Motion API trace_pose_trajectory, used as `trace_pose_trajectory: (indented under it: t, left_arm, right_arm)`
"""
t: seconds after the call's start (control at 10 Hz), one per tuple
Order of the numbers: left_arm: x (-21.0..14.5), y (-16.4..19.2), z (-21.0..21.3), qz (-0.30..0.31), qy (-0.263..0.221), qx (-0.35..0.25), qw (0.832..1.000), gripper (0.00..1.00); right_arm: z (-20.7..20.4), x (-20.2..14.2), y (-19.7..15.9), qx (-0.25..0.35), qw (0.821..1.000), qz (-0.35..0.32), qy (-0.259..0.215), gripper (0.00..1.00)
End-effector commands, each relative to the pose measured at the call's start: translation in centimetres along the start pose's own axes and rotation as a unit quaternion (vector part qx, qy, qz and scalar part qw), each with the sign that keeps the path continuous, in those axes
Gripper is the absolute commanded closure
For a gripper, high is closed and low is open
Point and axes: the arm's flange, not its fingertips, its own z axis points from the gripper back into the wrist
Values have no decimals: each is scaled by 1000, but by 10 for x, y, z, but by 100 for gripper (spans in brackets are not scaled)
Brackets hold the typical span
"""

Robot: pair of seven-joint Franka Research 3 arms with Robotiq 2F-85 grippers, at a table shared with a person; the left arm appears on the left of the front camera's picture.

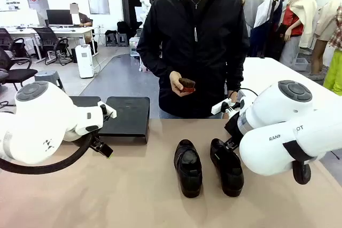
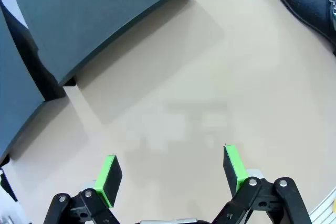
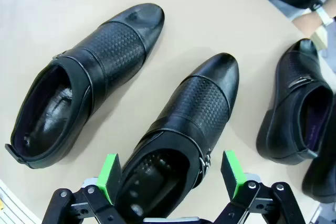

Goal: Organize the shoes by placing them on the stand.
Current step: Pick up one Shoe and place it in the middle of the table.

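Two glossy black shoes lie side by side on the tan table, one [image 1: 188, 167] near the middle and one [image 1: 227, 166] to its right. The right wrist view shows these two [image 3: 84, 90] [image 3: 186, 121] plus two more [image 3: 294, 106] [image 3: 323, 179] near the person's hand. My right gripper [image 3: 170, 174] is open, its green pads straddling the heel end of the nearer shoe from above. The black stand [image 1: 125, 115] sits at the table's far left. My left gripper [image 2: 171, 174] hangs open over bare table just in front of the stand's sloped shelf [image 2: 100, 19], holding nothing.
The person stands at the far side holding a brown brush [image 1: 186, 84] in one hand. The right arm's bulky white body [image 1: 288, 132] blocks the table's right end. One shoe's edge [image 2: 307, 1] shows at the top right of the left wrist view.
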Motion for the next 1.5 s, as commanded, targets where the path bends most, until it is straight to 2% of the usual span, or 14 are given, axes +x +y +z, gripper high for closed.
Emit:
trace_pose_trajectory:
  t: [0.0, 1.1, 1.2, 1.3, 1.4]
  left_arm:
    - [0, 0, 0, 0, 0, 0, 1000, 0]
    - [0, 0, 0, 0, 0, 0, 1000, 0]
    - [0, 0, 0, 0, 0, 0, 1000, 0]
    - [2, -9, 48, 74, -41, -13, 996, 0]
    - [-9, -8, 96, 98, -46, -22, 994, 0]
  right_arm:
    - [0, 0, 0, 0, 1000, 0, 0, 0]
    - [0, 0, 0, 0, 1000, 1, 0, 0]
    - [46, -2, -6, 10, 1000, 7, -2, 0]
    - [102, -9, -19, 29, 999, -16, -2, 0]
    - [152, -19, -24, 47, 996, -71, 0, 0]
